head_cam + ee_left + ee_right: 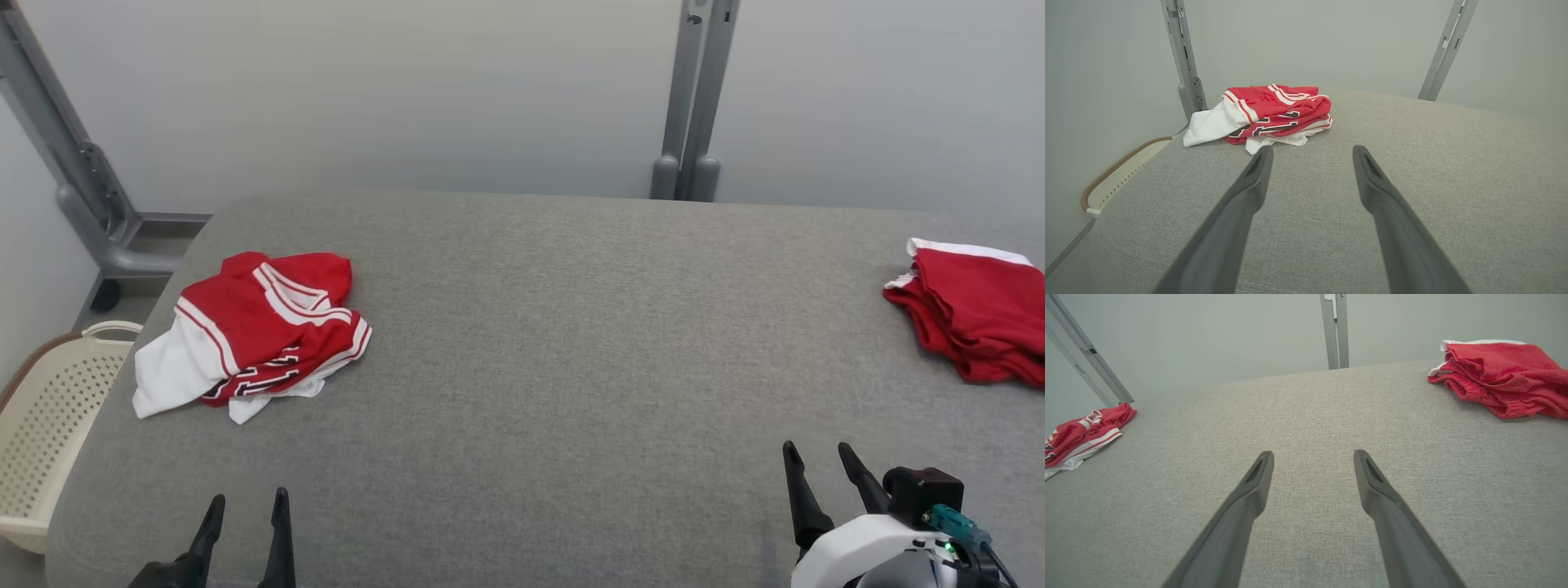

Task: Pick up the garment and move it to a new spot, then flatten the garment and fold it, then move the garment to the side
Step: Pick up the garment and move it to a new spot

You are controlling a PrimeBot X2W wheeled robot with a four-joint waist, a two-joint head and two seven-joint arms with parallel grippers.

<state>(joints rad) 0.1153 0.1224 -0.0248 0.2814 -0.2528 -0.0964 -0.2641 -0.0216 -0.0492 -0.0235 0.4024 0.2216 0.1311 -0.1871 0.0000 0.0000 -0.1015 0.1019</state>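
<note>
A crumpled red and white garment (253, 331) with dark lettering lies in a heap at the left of the grey table (555, 367). From the left wrist it lies ahead and slightly left, garment (1265, 116); at the left edge of the right wrist view shows part of the garment (1079, 437). My left gripper (249, 506) stands open at the table's front left, well short of the heap, nothing between its fingers (1257, 171). My right gripper (818, 453) is open at the front right, over bare fabric, fingers (1259, 477) apart.
A folded red pile with white trim (976, 314) sits at the table's right edge, red pile (1502, 373). A cream perforated basket (49, 408) stands beside the table's left edge. Grey metal posts (694, 98) rise behind the table against a pale wall.
</note>
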